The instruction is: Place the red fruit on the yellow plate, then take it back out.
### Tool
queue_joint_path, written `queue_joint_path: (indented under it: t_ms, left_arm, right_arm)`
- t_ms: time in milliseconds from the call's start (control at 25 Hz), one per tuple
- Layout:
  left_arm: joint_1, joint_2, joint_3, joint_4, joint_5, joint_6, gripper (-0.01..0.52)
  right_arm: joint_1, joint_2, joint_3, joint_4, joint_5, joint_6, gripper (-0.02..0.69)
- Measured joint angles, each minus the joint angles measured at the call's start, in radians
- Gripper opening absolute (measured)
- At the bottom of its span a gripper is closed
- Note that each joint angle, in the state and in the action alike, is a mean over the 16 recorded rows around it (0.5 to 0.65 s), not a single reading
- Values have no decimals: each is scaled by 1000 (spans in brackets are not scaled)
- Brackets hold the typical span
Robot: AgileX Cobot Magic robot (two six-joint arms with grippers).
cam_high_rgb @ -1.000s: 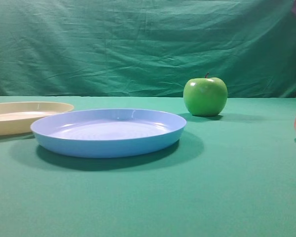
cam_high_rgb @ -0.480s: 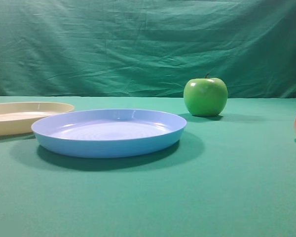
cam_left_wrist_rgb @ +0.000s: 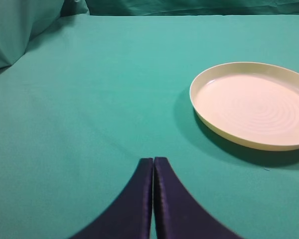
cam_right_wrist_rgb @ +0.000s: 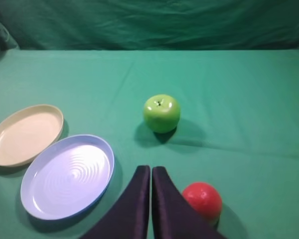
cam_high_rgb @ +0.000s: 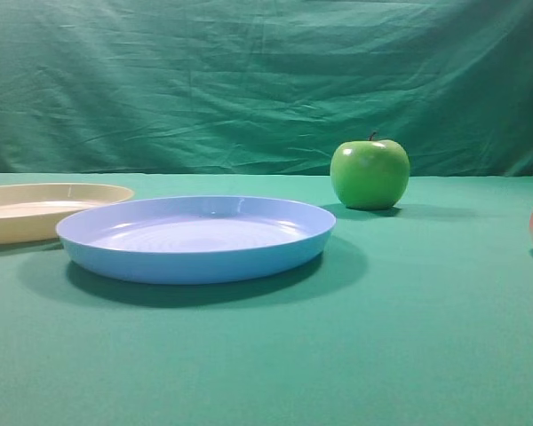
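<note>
One red fruit (cam_right_wrist_rgb: 202, 199), loose on the worktop near its right edge, lies just right of the right tool (cam_right_wrist_rgb: 151, 172), whose jaws are pressed together and empty; the left tool (cam_left_wrist_rgb: 153, 164), likewise closed and empty, sits by the yellow plate (cam_left_wrist_rgb: 215, 128).

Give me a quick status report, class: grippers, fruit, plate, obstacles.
Left gripper shut, empty. Right gripper shut, empty. Red fruit on cloth beside right gripper; yellow plate empty. Blue plate lies between them.

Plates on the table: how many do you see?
2. The yellow plate lies at the far left; the blue plate sits beside it, nearer the right gripper. Both are empty.
</note>
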Motion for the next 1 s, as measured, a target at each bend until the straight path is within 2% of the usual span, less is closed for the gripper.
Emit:
queue_joint_path:
  t_ms: [600,1000]
  left_arm:
    - [0,0,0,0,0,0,0]
    - [0,0,0,0,0,0,0]
  right_arm:
    - [-65,-305,425,-77,-350,-10,0]
    - [-92,-399,669,-101,-430,-40,0]
